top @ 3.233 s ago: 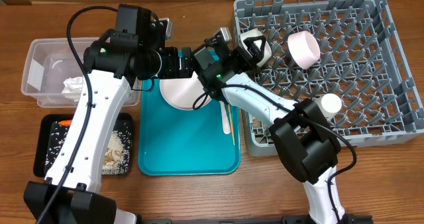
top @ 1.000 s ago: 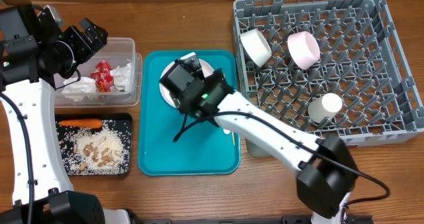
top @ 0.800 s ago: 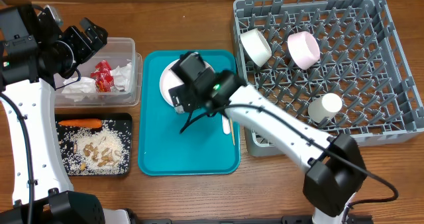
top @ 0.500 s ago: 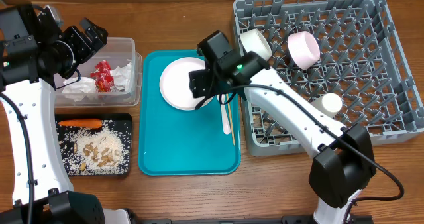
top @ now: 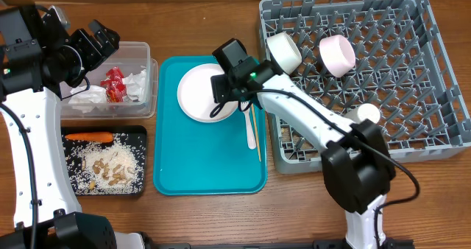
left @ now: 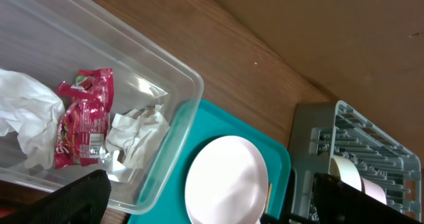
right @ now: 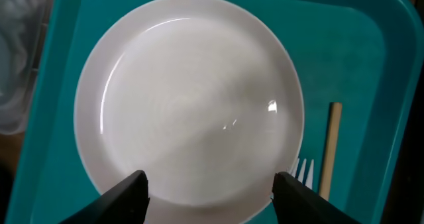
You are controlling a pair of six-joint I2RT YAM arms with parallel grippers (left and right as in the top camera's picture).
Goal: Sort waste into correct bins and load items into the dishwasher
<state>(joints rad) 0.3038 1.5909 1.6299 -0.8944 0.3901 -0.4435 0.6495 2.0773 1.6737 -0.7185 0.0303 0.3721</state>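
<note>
Teal tray [top: 206, 168] lies bare on its near half (fork [top: 250, 135], stick [top: 257, 142] along right edge).

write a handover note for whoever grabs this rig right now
Left gripper: open, empty, above the clear tub.
Right gripper: open, fingers apart over the edge of the white plate; nothing held.
Done: red wrapper and napkins are in the tub. Carrot and food scraps are in the black tray. White bowl, pink bowl and cup are in the rack.
Left: plate, fork and wooden stick lie on the teal tray and need to go into the rack.
</note>
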